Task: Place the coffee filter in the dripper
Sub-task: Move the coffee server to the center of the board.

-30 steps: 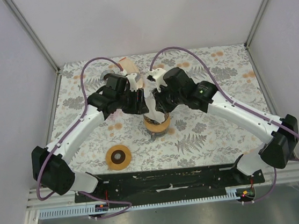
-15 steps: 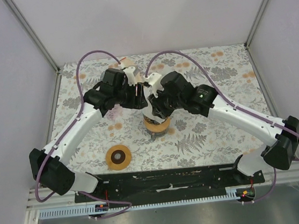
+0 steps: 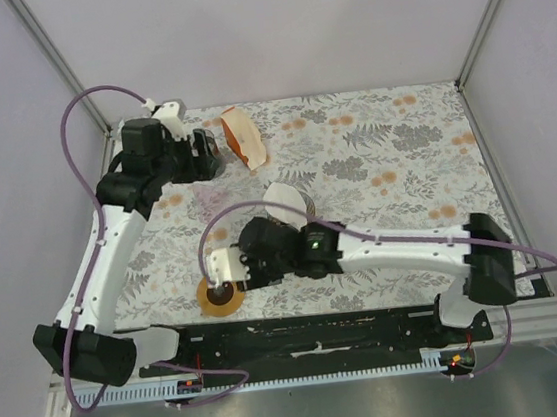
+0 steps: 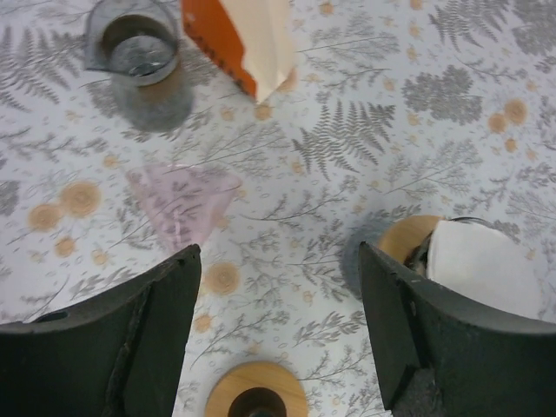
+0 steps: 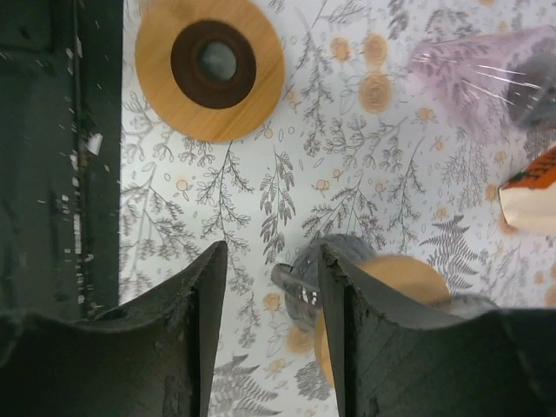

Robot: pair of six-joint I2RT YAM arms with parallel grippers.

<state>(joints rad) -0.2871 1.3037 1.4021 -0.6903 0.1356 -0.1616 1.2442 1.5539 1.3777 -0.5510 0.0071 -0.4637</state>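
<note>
1. Coffee filter (image 4: 482, 265): the white paper sits open inside the dripper (image 4: 404, 239), a glass body with a wooden collar, standing near the middle of the desk (image 3: 393, 155).
2. Left hand (image 4: 278, 252): released, with the fingers spread wide and nothing between them. It hangs over the far left corner of the desk. The filter and dripper are well apart from it, toward the near right.
3. Right hand (image 5: 271, 252): released, with the fingers parted and nothing gripped. It hangs over the near left part of the desk, just beside the wooden disc (image 3: 220, 294). The dripper stands behind it and to its right. The right forearm crosses just in front of the dripper without touching the filter.
4. Other items:
   - A pink translucent cone (image 4: 184, 204) lies on its side between the two hands.
   - A glass beaker (image 4: 137, 48) stands at the far left.
   - An orange-and-white pack (image 4: 261, 35) stands just beside the beaker.
5. Surface: the desk carries a grey fern-and-flower print cloth. A black base plate (image 3: 313, 335) holds both arms at the near edge.
6. Room: plain pale walls (image 3: 288, 26) close in the desk on three sides, with metal frame posts at the corners.
</note>
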